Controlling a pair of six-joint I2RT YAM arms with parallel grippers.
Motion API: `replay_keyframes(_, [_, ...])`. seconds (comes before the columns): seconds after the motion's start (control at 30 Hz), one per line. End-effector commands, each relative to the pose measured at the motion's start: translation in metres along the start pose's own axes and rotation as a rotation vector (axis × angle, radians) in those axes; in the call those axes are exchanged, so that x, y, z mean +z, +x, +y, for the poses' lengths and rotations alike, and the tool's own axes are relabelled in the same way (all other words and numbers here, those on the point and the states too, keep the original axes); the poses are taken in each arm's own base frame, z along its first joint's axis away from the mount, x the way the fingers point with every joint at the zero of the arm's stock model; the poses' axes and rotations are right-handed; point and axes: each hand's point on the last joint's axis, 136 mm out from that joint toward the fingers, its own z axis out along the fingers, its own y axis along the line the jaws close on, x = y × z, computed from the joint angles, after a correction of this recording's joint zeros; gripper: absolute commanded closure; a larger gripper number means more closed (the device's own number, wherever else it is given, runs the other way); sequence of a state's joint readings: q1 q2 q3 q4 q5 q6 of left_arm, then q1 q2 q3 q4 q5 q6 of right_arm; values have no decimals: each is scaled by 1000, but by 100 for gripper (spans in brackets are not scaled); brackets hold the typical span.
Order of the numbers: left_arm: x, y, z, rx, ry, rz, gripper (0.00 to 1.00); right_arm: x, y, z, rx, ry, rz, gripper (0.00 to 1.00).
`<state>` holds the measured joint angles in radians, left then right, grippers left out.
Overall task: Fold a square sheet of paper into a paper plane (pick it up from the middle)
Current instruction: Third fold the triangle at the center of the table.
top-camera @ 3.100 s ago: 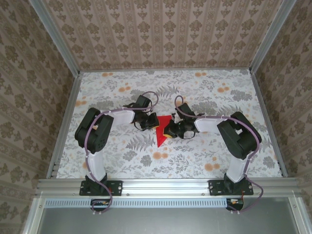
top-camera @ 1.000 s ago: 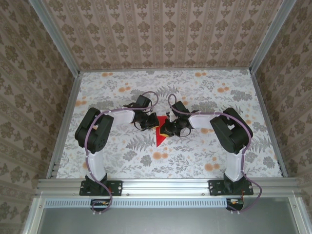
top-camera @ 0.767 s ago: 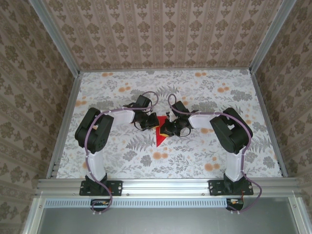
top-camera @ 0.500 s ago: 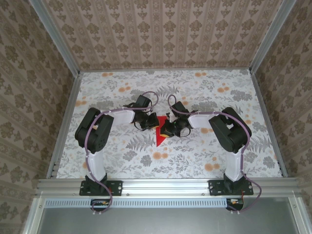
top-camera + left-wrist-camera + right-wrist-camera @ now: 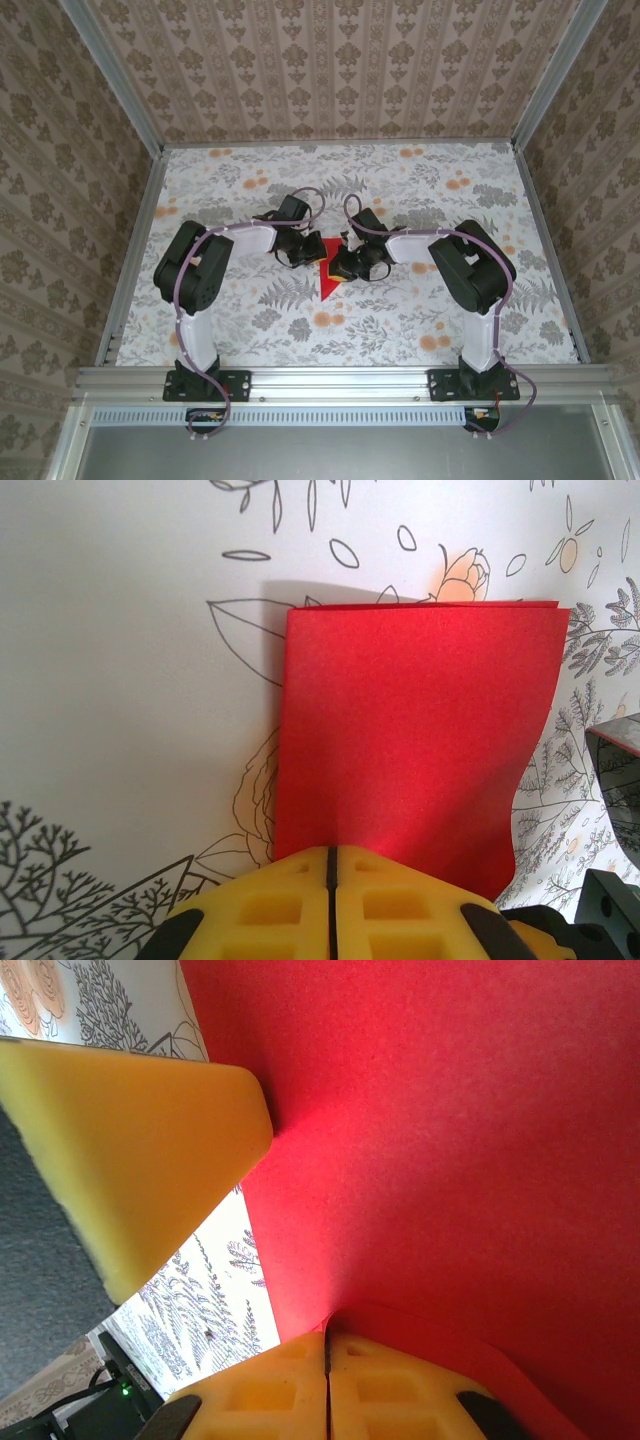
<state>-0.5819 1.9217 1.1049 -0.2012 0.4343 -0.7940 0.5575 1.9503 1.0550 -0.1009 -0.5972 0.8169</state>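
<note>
Top external view: the square sheet of paper [image 5: 327, 275], already creased into a narrower red shape that tapers toward the near edge, lies flat at the middle of the floral table [image 5: 420, 180], between the two arms. Seen from the left wrist, it is a layered rectangle with open layer edges along its far side. The left gripper [image 5: 330, 855] has its yellow pads clamped together at the sheet's near edge. The right gripper [image 5: 327, 1345] is likewise closed tight against the red surface, with a lip of paper curling beside its pads. Whether either nips a layer I cannot tell. Folding looks about midway, with a crease being pressed down. The next move probably calls for sliding along that fold without dragging the sheet, while the other arm pins it.
</note>
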Motion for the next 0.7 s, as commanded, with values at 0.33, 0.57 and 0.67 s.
replay_keyframes(0.33, [-39,-5,21,-87,-54,-60,84,1,6,-26,44,111,-6,71])
replay_keyframes(0.57, [-53,5,34,-132,-25,-76,82,1,6,-26,38,107,-6,63])
replay_keyframes(0.67, [-55,11,30,-133,13,-71,83,1,5,-25,34,103,-6,63])
